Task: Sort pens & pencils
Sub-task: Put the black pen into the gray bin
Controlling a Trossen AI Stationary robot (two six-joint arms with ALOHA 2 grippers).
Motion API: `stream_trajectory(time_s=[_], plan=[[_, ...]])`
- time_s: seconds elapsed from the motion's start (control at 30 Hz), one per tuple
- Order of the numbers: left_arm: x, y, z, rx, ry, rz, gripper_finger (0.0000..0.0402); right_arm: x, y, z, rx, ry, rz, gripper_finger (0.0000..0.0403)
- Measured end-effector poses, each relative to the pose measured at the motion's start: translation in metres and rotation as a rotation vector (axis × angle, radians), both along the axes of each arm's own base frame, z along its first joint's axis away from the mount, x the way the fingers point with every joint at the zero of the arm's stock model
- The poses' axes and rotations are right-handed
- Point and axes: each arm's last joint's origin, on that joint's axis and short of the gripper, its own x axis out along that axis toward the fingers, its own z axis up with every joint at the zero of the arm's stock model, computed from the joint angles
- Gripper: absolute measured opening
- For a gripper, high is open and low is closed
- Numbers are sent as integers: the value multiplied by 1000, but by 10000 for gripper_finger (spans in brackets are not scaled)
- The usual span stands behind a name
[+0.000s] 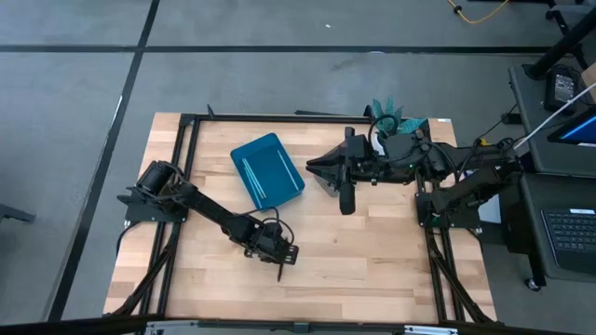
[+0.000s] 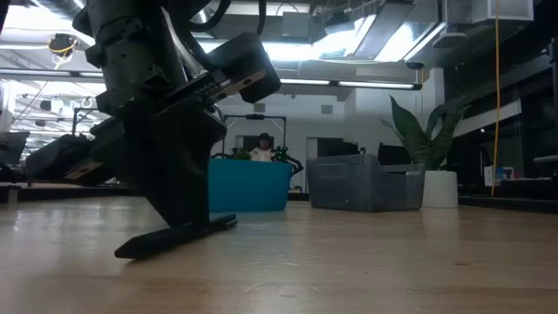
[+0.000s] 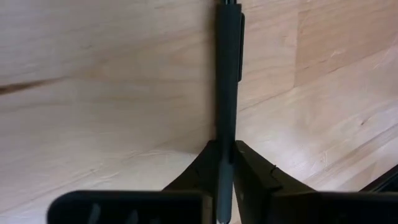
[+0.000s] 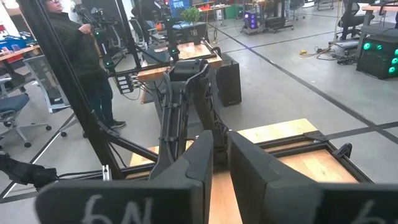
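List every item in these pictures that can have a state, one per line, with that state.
Left gripper: fingers shut on the black writing stick.
Black writing stick: lying on the wooden table, gripped at one end.
Blue rectangular tray: on the table, light blue sticks lying inside.
Clear plastic bin: upright on the table.
Right gripper: raised above the table.

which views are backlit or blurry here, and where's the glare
Low view: ceiling lights glare, leaving the left gripper a dark backlit shape over the black pen. Left wrist view: its fingers look soft up close. High view: evenly lit, blue tray clear.
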Motion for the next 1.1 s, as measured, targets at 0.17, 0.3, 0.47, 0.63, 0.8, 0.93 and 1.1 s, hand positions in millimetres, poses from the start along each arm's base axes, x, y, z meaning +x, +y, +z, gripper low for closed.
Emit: stream_trajectory(time_s=[0.17,0.3,0.47,0.63,0.8,0.93,1.1], plan=[[-1,1,0,12,16,-16,22,0,0,0,0,0,0,52],[-1,1,0,22,16,-20,22,0,0,-1,-3,11,-17,52],[-3,1,2,51,9,-33,22,0,-1,-3,4,32,-25,52],[-5,3,7,106,13,-43,22,-1,-1,-8,6,75,-44,52],[-1,0,14,174,5,-71,23,-4,-4,-18,8,169,-148,52],[3,0,18,222,-12,-81,23,-7,-8,-26,7,244,-257,52],[4,1,20,254,-18,-92,24,-14,-11,-37,19,344,-365,52]])
